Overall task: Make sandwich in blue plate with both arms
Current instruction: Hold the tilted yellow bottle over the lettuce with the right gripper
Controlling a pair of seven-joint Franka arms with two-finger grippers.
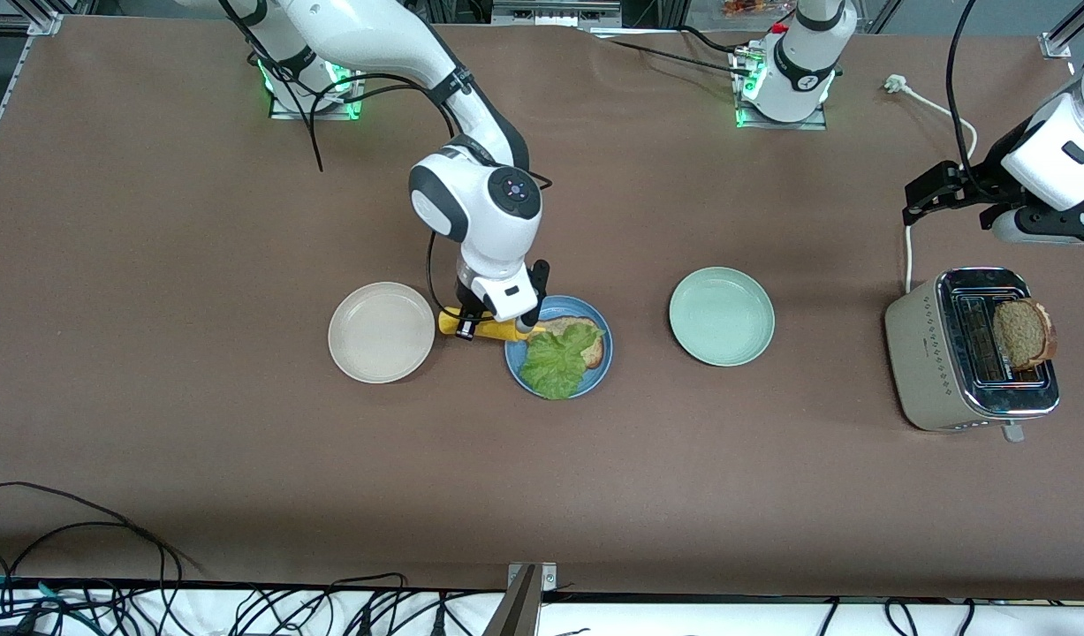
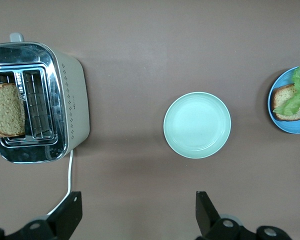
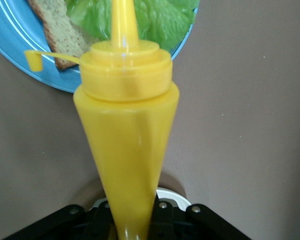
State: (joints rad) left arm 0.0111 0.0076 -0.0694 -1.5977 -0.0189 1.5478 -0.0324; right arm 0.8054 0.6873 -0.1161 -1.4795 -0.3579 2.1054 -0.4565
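Lettuce (image 1: 559,360) is laid on one bread slice (image 1: 589,343) in the blue plate (image 1: 597,373) at mid-desk, where a yellow sauce bottle (image 1: 484,328) is clamped by the right gripper (image 1: 497,325), while the second slice (image 1: 1020,333) is left in the toaster (image 1: 939,353) near the waiting left gripper (image 1: 926,196), jaws spread.

A beige plate (image 1: 381,332) sits left of centre in the front view, a pale green plate (image 1: 721,316) right of centre. A toaster (image 1: 970,350) stands at the right edge of the frame. A yellow squeeze bottle (image 3: 126,135) fills the right wrist view.

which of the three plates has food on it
The blue plate, between the beige plate and the pale green plate: it alone holds bread and lettuce.
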